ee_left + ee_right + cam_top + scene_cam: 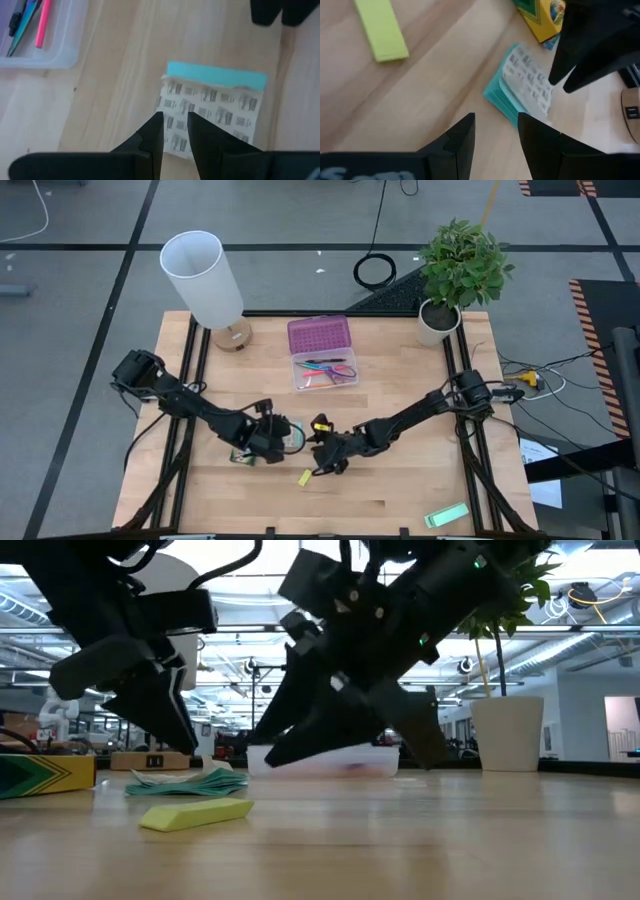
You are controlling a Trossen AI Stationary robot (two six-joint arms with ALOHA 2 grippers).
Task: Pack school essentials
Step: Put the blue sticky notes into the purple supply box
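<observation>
The small teal-edged packet [215, 100] lies flat on the wooden table [400, 490] between my two grippers. My left gripper [175, 127] points down over the packet's printed near part, its fingers a narrow gap apart. My right gripper [495, 130] hovers open just to the packet's [525, 87] right, holding nothing. The tiny yellow block [305, 477] lies near the right gripper [322, 463]. The yellow-green crayon box [241, 456] lies to the left of the left gripper [270, 442]. Pencils and purple-handled scissors lie in the open clear case [322, 372]. My left gripper stands over the packet's printed face [175, 140], fingers pointing down from above. Its fingertips do not touch the packet. The packet lies on the table.
The case's purple lid [319, 335] lies open toward the far edge. A white lamp [205, 280] stands at the far left and a potted plant [455, 270] at the far right. A pale green flat block [446, 515] lies at the near right edge.
</observation>
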